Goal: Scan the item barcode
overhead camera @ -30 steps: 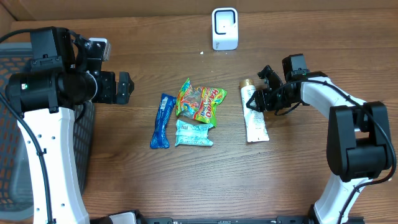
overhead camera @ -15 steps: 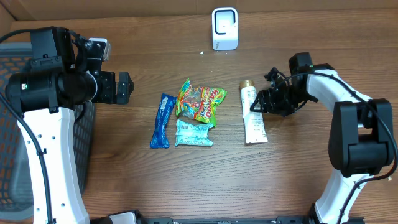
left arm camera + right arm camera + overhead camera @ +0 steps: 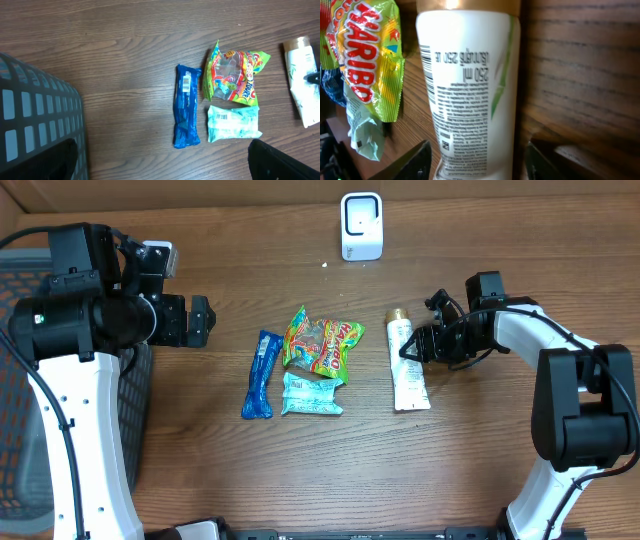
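Note:
A white tube (image 3: 405,365) with a gold cap lies flat on the table, right of the middle. My right gripper (image 3: 415,348) is low over it from the right. In the right wrist view the tube (image 3: 470,85) lies between the two dark fingers (image 3: 417,160), a barcode (image 3: 425,57) along its left edge. The jaws are open: a gap shows on the right side. The white scanner (image 3: 361,225) stands at the back. My left gripper (image 3: 200,320) hangs wide open at the left, holding nothing.
A blue bar (image 3: 260,375), a Haribo bag (image 3: 322,345) and a teal packet (image 3: 311,394) lie left of the tube. A dark mesh basket (image 3: 20,380) stands at the left edge; its wall (image 3: 35,120) shows in the left wrist view.
The right gripper moved a little, and the tube now lies slightly straighter. The left arm has not moved.

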Robot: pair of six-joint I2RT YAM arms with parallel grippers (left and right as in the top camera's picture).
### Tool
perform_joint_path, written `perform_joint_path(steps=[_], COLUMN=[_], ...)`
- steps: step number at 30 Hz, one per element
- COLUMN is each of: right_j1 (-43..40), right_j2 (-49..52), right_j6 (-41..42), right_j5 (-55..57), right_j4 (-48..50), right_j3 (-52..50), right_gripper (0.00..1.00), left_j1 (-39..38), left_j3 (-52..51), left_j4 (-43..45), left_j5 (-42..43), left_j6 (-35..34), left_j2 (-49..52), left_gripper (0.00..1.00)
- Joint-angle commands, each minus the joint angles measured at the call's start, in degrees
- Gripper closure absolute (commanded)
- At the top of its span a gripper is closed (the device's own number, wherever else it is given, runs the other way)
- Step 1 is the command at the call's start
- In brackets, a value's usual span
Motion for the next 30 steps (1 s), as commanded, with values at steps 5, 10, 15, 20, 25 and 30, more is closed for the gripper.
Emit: perform_joint_path(steps=[5,10,15,20,25,30], right_j1=[0.9,1.0,0.9,1.0,1.4,4.6], right_j2=[3.5,3.5,3.4,2.5,-1.9,-5.5], right_j6=[2.6,2.8,7.9,10.5,10.5,10.5], right_j5=[5.8,5.4,5.3,4.6,9.6,20.4], right_j4=[-3.1,-2.6,-0.4,-3.1,-8.9,-20.1], right_j3=[-4.1,-4.5,-4.3,-0.6,6.6,20.3], right_gripper=[0.47,0.67,0.96,0.96,0.96,0.96], left_j1=[0.0,0.0,0.0,0.0,0.0,0.0], left_j3=[0.4,0.4,0.4,0.4,0.4,0.4], left_j4=[0.1,0.0,0.0,0.1,0.0,0.0], left_j5=[0.5,0.5,0.5,0.5,0.5,0.5], left_j6=[0.2,0.2,0.2,0.2,0.2,0.2], left_j2=[0.0,0.0,0.0,0.0,0.0,0.0], left_gripper=[0.00,0.00,0.00,0.00,0.00,0.00])
